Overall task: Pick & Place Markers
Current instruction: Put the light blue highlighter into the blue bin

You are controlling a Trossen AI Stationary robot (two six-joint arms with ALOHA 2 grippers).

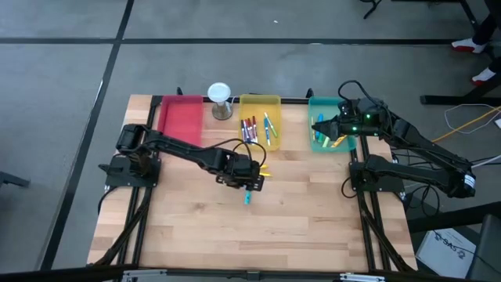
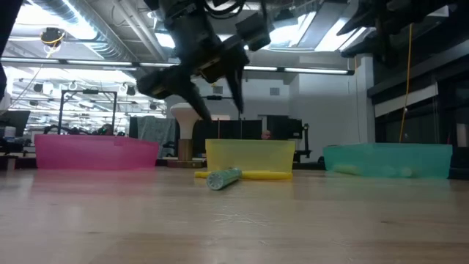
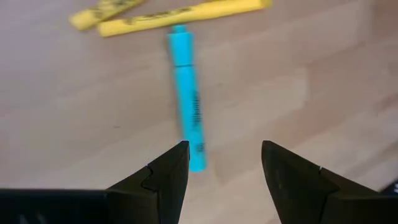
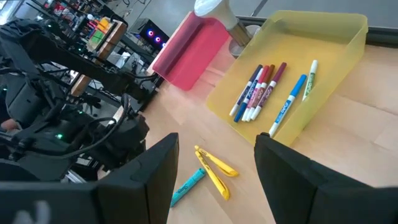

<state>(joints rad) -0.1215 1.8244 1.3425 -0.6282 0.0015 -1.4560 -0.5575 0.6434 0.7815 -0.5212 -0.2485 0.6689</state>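
The left hand (image 1: pixel 249 182) hangs over the middle of the wooden tabletop (image 1: pixel 297 227), its two fingers (image 3: pixel 163 180) spread apart with nothing between them. In the left wrist view the fingers frame the end of a blue marker (image 3: pixel 188 96), which lies flat on the wood below them and is not touched. In the high view that blue marker (image 1: pixel 247 197) shows just on the near side of the hand. Two yellow markers (image 3: pixel 180 17) lie side by side on the tabletop just past the blue marker's far end, close to the near wall of the yellow tray (image 1: pixel 261 100).

Three trays stand in a row along the far edge: a red tray (image 1: pixel 181 117) on the left, the yellow tray in the middle and a teal tray (image 1: pixel 313 106) on the right. A white-topped object (image 1: pixel 220 100) stands between the red and yellow trays. In the yellow tray lie several markers (image 4: pixel 258 92) with red, white and blue bodies bunched together, and two more, one blue (image 4: pixel 288 107) and one green and white (image 4: pixel 309 79), beside them. The teal tray holds some markers (image 1: pixel 329 142) in green, blue and yellow.

The right hand (image 1: pixel 319 125) hovers over the teal tray, its fingers (image 4: pixel 155 171) spread and empty
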